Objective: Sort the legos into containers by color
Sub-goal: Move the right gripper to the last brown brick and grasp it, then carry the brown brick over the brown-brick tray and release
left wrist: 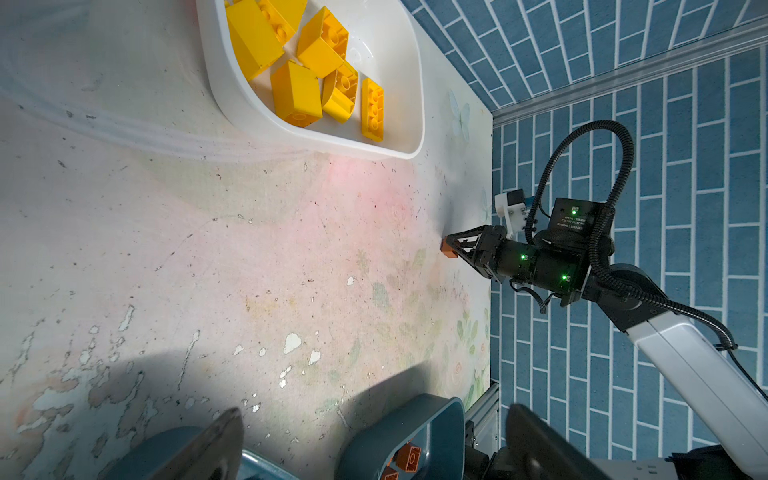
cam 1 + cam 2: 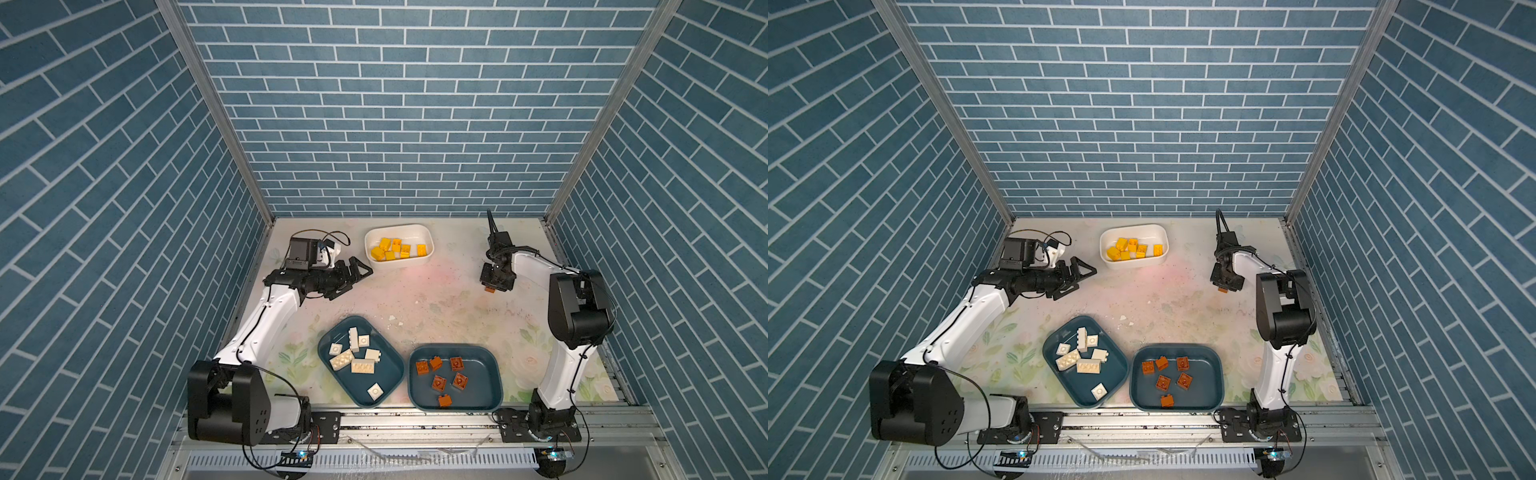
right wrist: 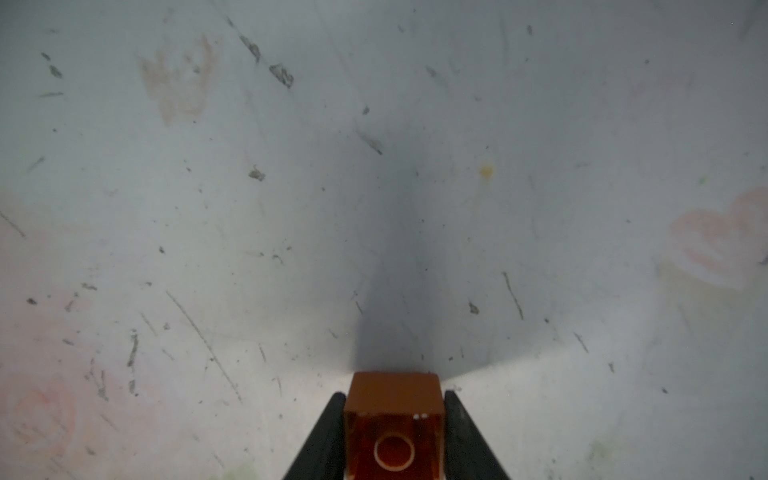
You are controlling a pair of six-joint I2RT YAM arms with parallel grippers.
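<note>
Brown-orange and glossy, the square brick (image 3: 392,415) is pinched between the dark fingers (image 3: 328,436) of the right tool (image 3: 395,395); its hollow underside, with one round tube, faces the wrist; its far end meets its shadow on the scuffed tabletop (image 3: 208,208); the left tool (image 2: 353,282) is spread wide and holds nothing, just beside the white tub (image 2: 399,227) of yellow bricks (image 2: 390,255).

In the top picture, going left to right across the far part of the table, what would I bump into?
Left claw, wide open → white tub of yellow bricks → right claw, pinching an orange brick.
</note>
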